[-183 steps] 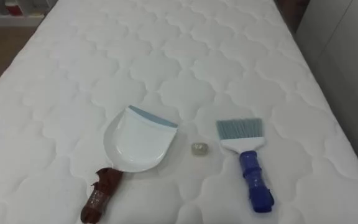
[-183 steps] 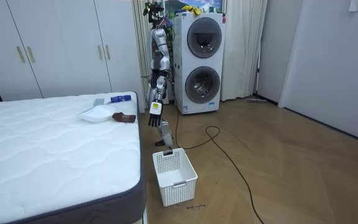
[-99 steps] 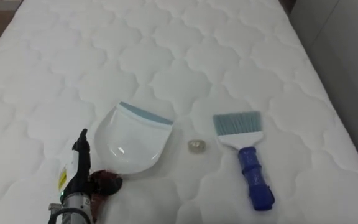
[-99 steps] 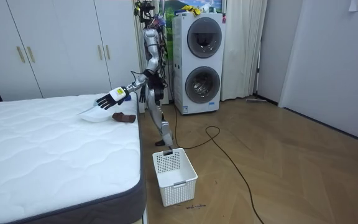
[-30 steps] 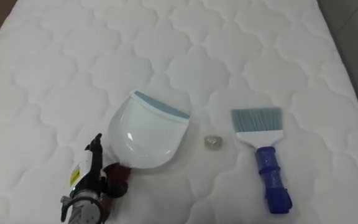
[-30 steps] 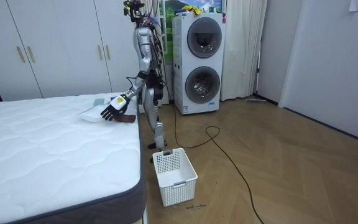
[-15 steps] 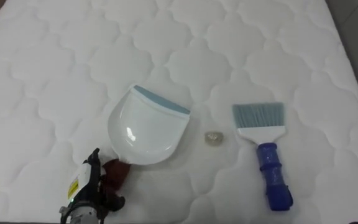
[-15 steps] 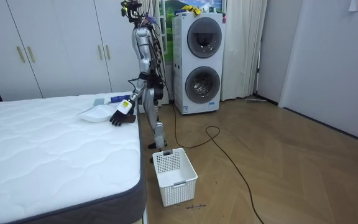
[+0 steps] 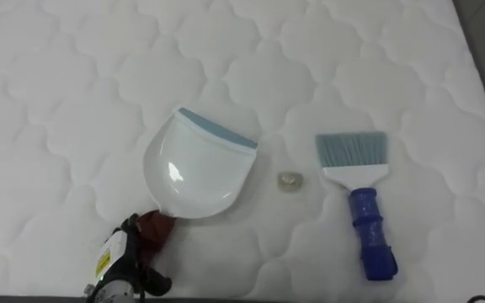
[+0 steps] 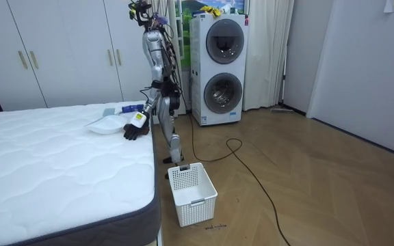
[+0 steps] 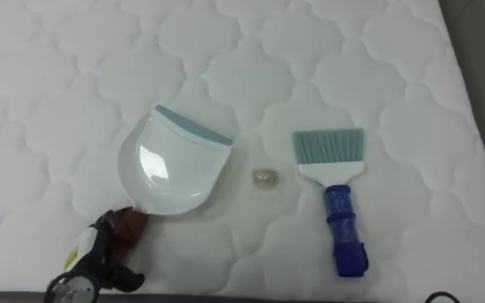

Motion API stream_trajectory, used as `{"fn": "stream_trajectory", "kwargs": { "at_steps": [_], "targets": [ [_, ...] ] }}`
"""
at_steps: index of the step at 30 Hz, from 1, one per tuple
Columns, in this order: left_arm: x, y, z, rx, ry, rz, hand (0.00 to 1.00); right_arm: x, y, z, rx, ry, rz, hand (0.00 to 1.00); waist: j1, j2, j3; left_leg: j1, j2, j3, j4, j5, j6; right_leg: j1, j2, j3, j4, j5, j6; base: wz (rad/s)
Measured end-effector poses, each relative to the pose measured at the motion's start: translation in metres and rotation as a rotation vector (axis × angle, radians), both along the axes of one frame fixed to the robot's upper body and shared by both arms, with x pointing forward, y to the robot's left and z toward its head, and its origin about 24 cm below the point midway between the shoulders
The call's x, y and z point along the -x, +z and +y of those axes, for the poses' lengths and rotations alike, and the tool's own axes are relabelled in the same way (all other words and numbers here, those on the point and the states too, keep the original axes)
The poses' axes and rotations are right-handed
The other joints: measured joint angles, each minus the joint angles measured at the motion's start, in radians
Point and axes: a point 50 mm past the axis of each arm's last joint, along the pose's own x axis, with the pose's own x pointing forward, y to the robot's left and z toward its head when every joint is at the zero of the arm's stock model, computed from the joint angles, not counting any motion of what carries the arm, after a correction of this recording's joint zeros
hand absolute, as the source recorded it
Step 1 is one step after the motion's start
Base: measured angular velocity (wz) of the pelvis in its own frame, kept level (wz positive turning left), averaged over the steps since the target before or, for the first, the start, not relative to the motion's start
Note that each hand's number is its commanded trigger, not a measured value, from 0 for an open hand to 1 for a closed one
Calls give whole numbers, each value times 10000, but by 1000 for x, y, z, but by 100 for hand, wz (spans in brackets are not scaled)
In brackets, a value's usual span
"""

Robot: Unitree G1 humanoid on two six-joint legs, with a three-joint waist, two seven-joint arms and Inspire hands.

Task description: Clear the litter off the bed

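Bed [image 9: 74, 84]: dustpan [image 9: 196, 168], scrap [image 9: 290, 182] & brush [image 9: 360, 202] on it; my left hand [image 9: 118, 268] over dustpan's brown handle [image 9: 154, 225], can't tell if gripping.

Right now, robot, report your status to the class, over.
Left robot hand at dustpan handle. Small scrap lies between dustpan and brush on mattress. Brush untouched. Nothing in the way.

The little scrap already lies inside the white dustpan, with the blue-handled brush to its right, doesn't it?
Not inside: the scrap lies on the mattress beside the dustpan, between it and the blue-handled brush to its right, as the left eye view shows.
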Motion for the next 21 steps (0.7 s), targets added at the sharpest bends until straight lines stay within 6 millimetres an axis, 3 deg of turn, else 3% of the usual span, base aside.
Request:
{"fn": "stream_trajectory", "kwargs": {
  "at_steps": [1,7,14,21],
  "targets": [
    [-1,0,0,10,7,-20,100,0,0,0,2,-2,-3,0,-1,4,3,-28,0,0,9,0,0,-24,0,0,1,1,-2,0],
    [-7,3,0,-139,143,-190,100,-4,1,-1,123,-17,-60,0,8,65,29,-259,71,50,25,1,0,-316,-3,40,84,8,-11,-1],
    [-25,15,24,-937,736,-376,100,-6,2,0,344,217,-100,0,-28,115,47,-172,91,209,-19,3,2,-338,-18,36,184,6,-9,-6],
    [-25,12,20,-901,768,-45,100,-8,1,3,393,176,-195,0,-99,55,84,-165,84,287,-19,7,16,-343,-52,-23,198,3,-4,-1]
  ]
}}
